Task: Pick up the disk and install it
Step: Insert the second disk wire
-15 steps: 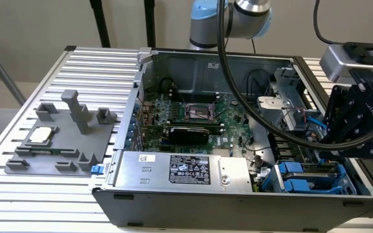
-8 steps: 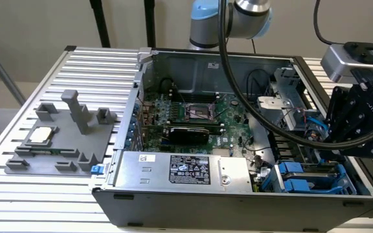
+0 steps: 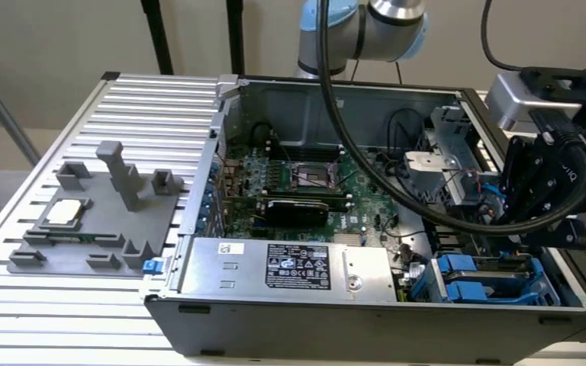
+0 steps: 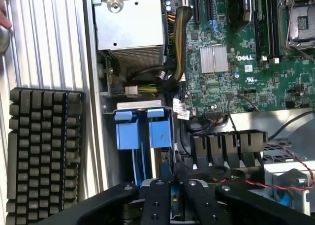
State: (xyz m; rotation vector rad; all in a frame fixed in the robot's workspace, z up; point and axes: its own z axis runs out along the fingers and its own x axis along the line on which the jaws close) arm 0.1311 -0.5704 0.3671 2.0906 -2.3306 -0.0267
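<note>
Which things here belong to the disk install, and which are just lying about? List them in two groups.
Belongs to the job:
- the tool, over the drive bay
- blue drive carriers in that bay
- open computer case

Just lying about:
- keyboard beside the case
- processor chip
- grey fixture that holds it

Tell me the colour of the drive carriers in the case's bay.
Bright blue carriers; the wrist view shows them best.
</note>
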